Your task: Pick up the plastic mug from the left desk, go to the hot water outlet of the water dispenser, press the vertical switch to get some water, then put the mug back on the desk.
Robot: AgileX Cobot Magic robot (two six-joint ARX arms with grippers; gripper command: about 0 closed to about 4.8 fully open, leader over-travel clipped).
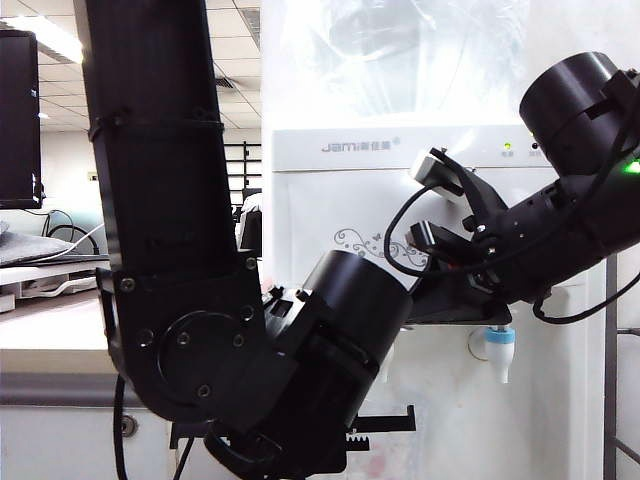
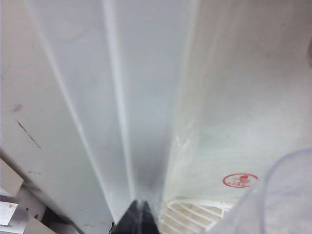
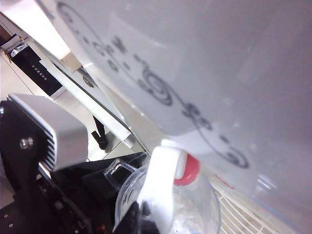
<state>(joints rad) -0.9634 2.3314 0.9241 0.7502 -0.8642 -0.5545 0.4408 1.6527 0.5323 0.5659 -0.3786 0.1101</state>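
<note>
One water dispenser [image 1: 400,200] stands in the exterior view, white, with a grey swirl ornament on its front. Two arms are counted before it. One tap with a blue collar [image 1: 499,345] shows there below the right arm; the arms cover the other tap in that view.

In the right wrist view the hot water outlet [image 3: 187,170], with its red collar, and the vertical switch [image 3: 163,185], one white lever, stand directly above the open rim of one plastic mug [image 3: 195,214]. The mug sits under the outlet, off the table. Dark parts of the right end effector [image 3: 139,219] appear at the foot of the lever; its jaws are shut.

In the left wrist view the left end effector [image 2: 140,218] shows only dark tips, pressed together. The mug's clear rim [image 2: 287,195] lies just beside them, above the white drip grille [image 2: 190,217]. Whether the tips pinch the mug's handle cannot be told
</note>
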